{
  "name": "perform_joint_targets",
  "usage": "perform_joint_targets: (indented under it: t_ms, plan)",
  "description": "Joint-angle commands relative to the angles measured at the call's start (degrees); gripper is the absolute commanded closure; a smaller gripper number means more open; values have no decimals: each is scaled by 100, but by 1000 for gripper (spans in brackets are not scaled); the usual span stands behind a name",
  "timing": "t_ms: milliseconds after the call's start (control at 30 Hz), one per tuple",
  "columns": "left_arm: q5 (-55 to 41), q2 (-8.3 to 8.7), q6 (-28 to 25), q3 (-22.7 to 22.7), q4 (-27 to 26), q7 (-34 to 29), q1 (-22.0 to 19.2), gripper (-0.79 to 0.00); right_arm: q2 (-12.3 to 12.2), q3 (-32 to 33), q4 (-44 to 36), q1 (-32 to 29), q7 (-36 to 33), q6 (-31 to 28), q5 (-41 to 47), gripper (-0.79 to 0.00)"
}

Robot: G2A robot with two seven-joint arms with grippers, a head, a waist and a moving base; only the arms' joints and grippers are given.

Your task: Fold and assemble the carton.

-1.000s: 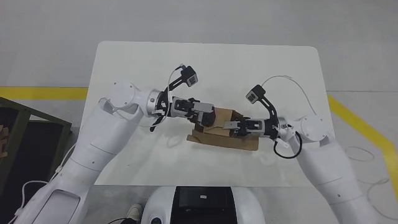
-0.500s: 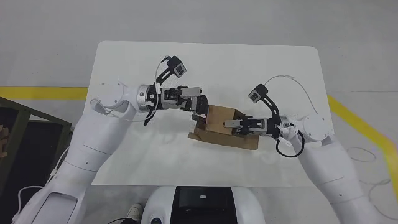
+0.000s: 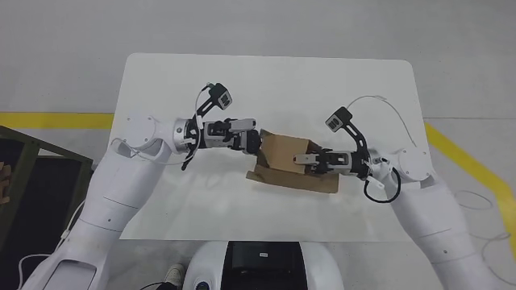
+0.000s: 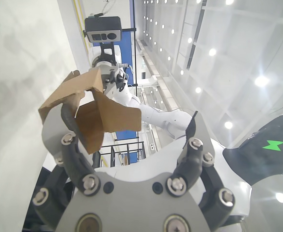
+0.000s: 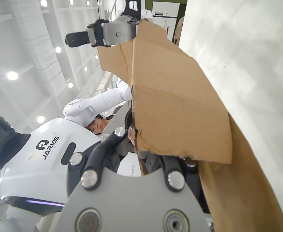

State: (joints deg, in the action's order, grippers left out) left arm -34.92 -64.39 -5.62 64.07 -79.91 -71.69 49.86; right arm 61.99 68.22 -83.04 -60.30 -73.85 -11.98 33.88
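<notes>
Noted brown corrugated-cardboard carton (image 3: 282,155), part-folded, held up over white rounded-corner worktop (image 3: 339,89), approx. centre, toward robot's edge; flaps loose, one panel standing up from base sheet, not yet squared. Found L hand (image 3: 256,142) at carton's L end, jaws spread wide, gripping nothing; per L wrist view, one dark finger pad (image 4: 69,121) touching a flap's face, opposite finger (image 4: 192,126) well clear of cardboard. Found R hand (image 3: 302,160) at carton's R end, well above worktop, narrowed and pinching a panel edge; per R wrist view, cardboard running into gap betw. fingers, far finger hidden behind it. Hands apart, carton betw. them. Beyond worktop: grey floor w/ yellow line (image 3: 48,119).
</notes>
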Motion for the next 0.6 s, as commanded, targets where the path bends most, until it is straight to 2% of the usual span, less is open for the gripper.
perform_joint_targets:
  t_ms: [0, 567]
  plan:
    - [10, -3, 0, -13, 29, 2, -17, -785, 1, -12, -47, -15, -30, 17, 53, 0]
    - [-94, -50, -119, -122, 125, -94, -231, -785, 27, -253, -377, -186, -93, 97, 219, 0]
